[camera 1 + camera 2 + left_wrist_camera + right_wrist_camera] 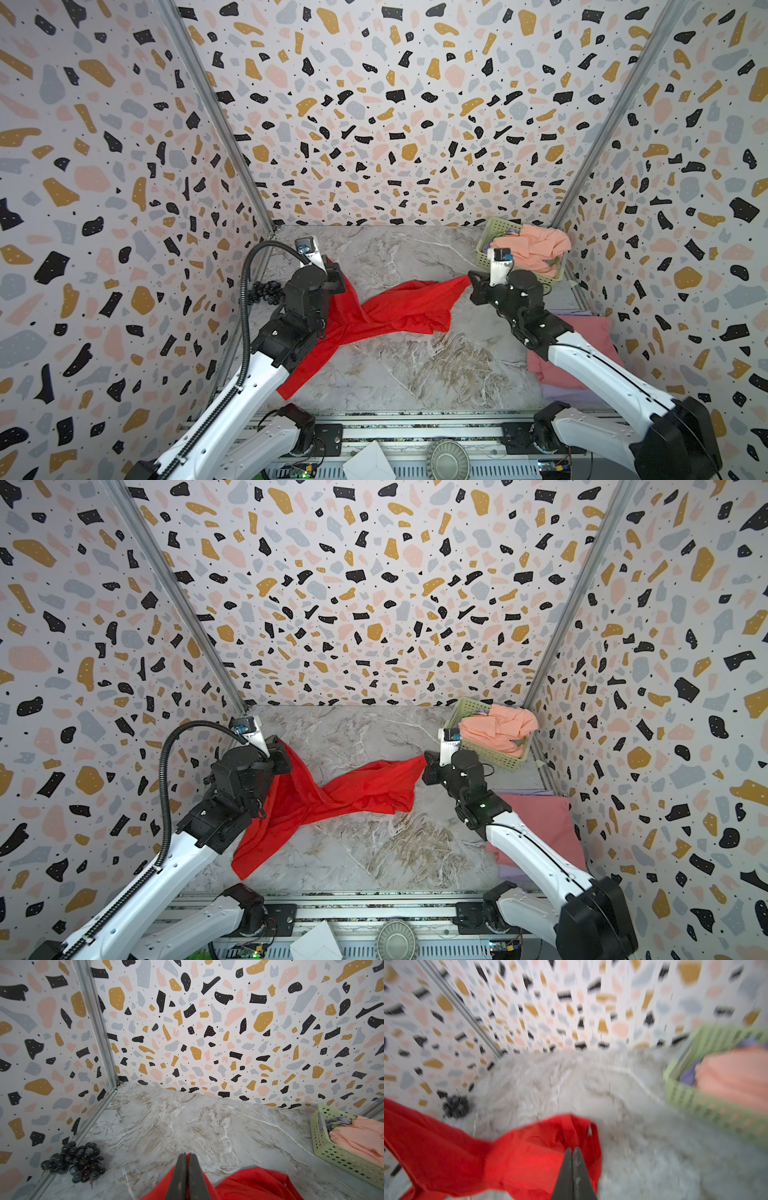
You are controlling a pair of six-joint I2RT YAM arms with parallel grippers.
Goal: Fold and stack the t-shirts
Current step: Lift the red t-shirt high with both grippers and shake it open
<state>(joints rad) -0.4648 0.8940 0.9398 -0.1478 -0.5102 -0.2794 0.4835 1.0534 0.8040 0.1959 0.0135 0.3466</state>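
Two arms over a grey marbled surface (415, 374) boxed in by terrazzo-patterned walls (374, 104) with metal corner posts; left gripper (186, 1157) clamped shut on one end of the red t-shirt (399, 309), right gripper (572, 1152) pinched together on the opposite end, cloth twisted and sagging between them across the middle. Far right corner: pale green basket (486, 253) heaped with a peach-orange t-shirt (528, 249) over a bit of lavender cloth (336, 1122). Near right edge: folded dusty pink t-shirt (536, 816) atop a folded lavender t-shirt (509, 872), partly under the right arm; by the left wall, dark grapes (76, 1163).
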